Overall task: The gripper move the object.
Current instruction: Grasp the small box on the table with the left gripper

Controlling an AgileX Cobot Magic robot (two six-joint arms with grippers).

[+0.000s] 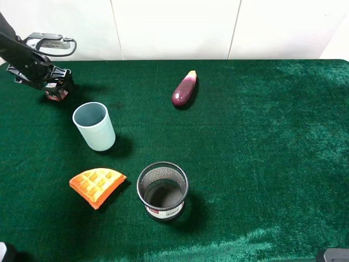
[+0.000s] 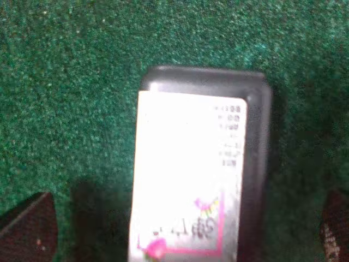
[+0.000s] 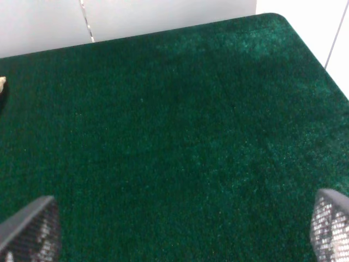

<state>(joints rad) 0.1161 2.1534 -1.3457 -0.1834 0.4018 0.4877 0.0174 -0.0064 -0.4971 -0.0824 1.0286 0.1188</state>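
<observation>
The object (image 2: 196,164), a small black box with a white label, lies flat on the green desk (image 1: 272,136) at its far left corner. The left gripper (image 1: 54,87) hangs directly over it, so the high camera shows only a red scrap of the box under the claw. In the left wrist view the fingers (image 2: 27,229) stand wide, one on each side of the box, with bare cloth between each tip and the box, so nothing is gripped yet. The box looks slightly off centre between them. If so, one finger would probably touch first and could shove or twist the box across the cloth instead of clamping it. That view is blurred, so I cannot tell how high the tips are. A close made too high would catch only the rounded upper edges, and the box could pop out or tilt. The desk's far and left edges are near, which leaves little room for a sideways skid. The pale blue cup (image 1: 94,126) stands near the gripper, on its near right. It looks tall and light, so a low carry toward the middle could clip it and tip it over. The right gripper (image 3: 177,232), also wide and empty, hangs over bare cloth well apart from the box and seems no threat.
</observation>
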